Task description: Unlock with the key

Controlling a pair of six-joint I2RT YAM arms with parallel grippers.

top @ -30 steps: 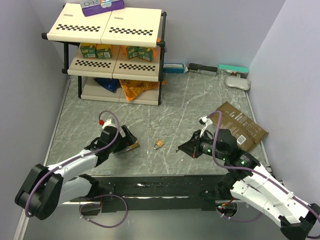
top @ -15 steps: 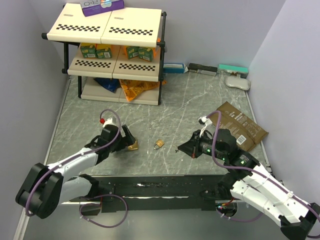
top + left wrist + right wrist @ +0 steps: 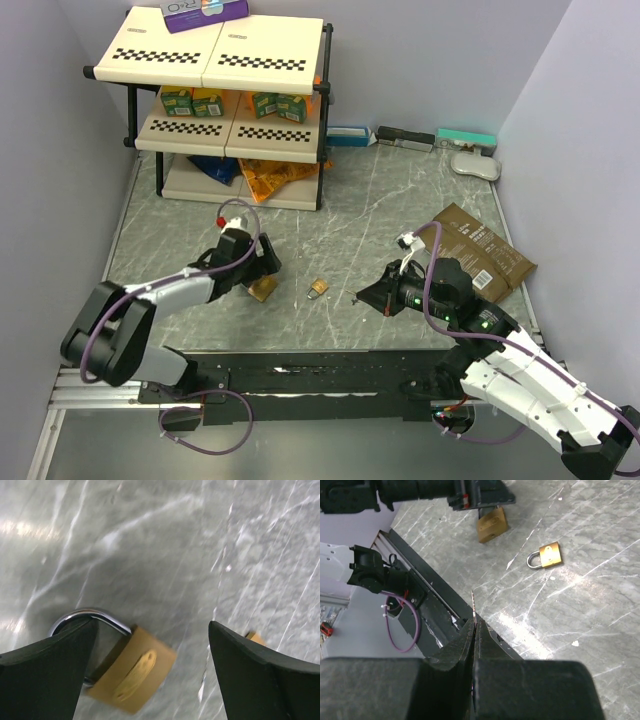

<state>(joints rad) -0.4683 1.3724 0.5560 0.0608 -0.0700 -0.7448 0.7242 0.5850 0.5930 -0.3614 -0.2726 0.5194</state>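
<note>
Key: there it is, a thin dark sliver (image 3: 473, 605) sticking out of the right gripper (image 3: 474, 630), over the tabletop (image 3: 350, 220) close to its near edge, right of middle.
Right gripper: fingers pressed tight together, pinching the key, nose aimed left toward the locks.
Smaller padlock (image 3: 317, 288): lying flat near the near edge about mid-table, between the key and the other lock, nobody touching it.
Larger padlock (image 3: 263, 290): flat on the tabletop just left of the smaller one; part of its shackle is hidden behind a black finger.
Left gripper (image 3: 264, 270): jaws spread wide, right over the larger padlock, gripping nothing; I can't tell if a finger grazes the shackle.
Step in hand: looks to me like getting hold of the larger padlock, with the key waiting.
Next move: I'd say close on the brass body and steady it, keyhole facing the right arm. Then the key tip has to be lined up with a very small slot.
Count: one key, two padlocks, two grippers.
</note>
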